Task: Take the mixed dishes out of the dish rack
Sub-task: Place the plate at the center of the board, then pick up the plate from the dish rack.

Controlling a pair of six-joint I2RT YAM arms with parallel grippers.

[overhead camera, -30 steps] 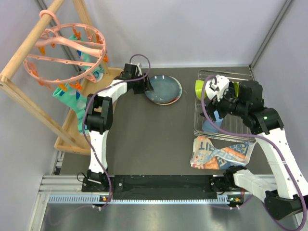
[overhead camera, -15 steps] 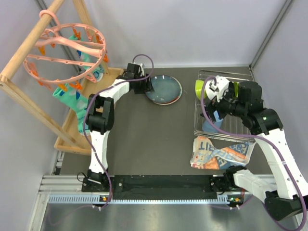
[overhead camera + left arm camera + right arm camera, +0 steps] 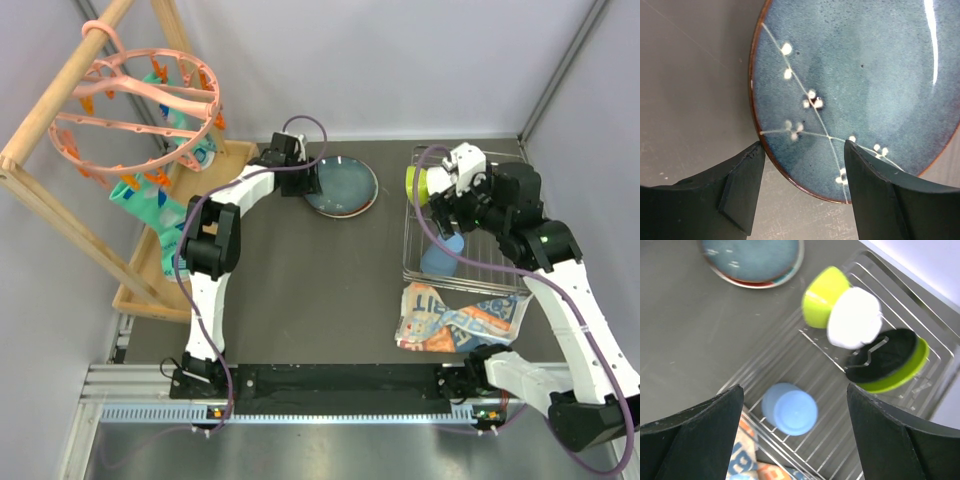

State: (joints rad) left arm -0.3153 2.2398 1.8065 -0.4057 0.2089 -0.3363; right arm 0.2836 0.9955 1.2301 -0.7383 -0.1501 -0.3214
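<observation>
Hovering spread over the rack (image 3: 810,442), the right pincer (image 3: 795,389) faces a blue cup (image 3: 790,409), white bowl (image 3: 854,317) and two green pieces inside it. Left pincer (image 3: 805,150), also spread, straddles the teal plate's (image 3: 850,75) rim on the surface (image 3: 300,270).

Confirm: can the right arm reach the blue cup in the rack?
Probably yes. Jaws of the right arm are open above the rack; the cup stands apart from the bowls, nothing over it.
</observation>
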